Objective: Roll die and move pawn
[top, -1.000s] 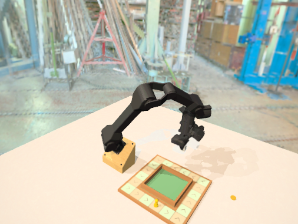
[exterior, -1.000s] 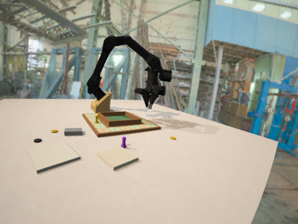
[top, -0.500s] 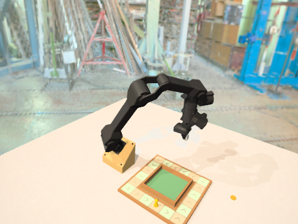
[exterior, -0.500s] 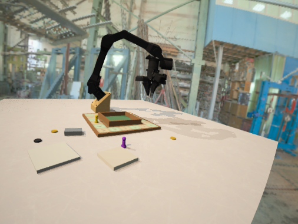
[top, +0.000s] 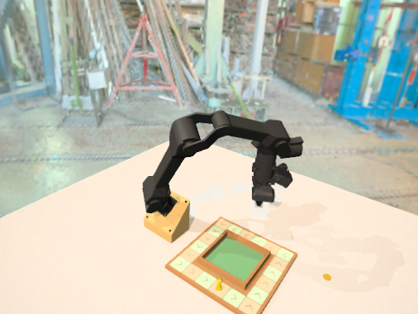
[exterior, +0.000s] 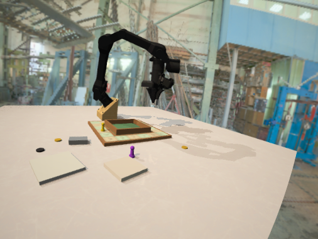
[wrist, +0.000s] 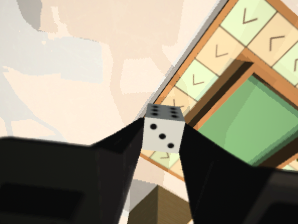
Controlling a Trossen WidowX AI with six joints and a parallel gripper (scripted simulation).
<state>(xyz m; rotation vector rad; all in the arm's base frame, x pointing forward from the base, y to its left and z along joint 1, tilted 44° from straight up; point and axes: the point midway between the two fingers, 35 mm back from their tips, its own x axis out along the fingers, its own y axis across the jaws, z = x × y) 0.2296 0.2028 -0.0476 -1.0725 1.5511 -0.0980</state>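
My gripper (top: 259, 204) (exterior: 154, 102) (wrist: 161, 125) is shut on the white die (wrist: 163, 136) and holds it raised above the table, beyond the board's edge. In the wrist view one die face shows three pips and a shaded one shows six. The board (top: 179, 264) (exterior: 126, 138) (wrist: 247, 20) lies flat, with arrowed squares around the brown-walled dice tray (top: 226, 276) (exterior: 133, 130) (wrist: 220, 95). The tray's green floor is bare where visible. The yellow pawn (top: 219, 285) (exterior: 102, 127) stands upright on a square beside the tray.
A yellow disc (top: 327, 277) (exterior: 184, 147) lies right of the board. The exterior view also shows a purple pawn (exterior: 132, 152), a grey block (exterior: 78, 140), another yellow disc (exterior: 58, 139), a black disc (exterior: 39, 150) and two pale tiles (exterior: 57, 166) (exterior: 126, 167).
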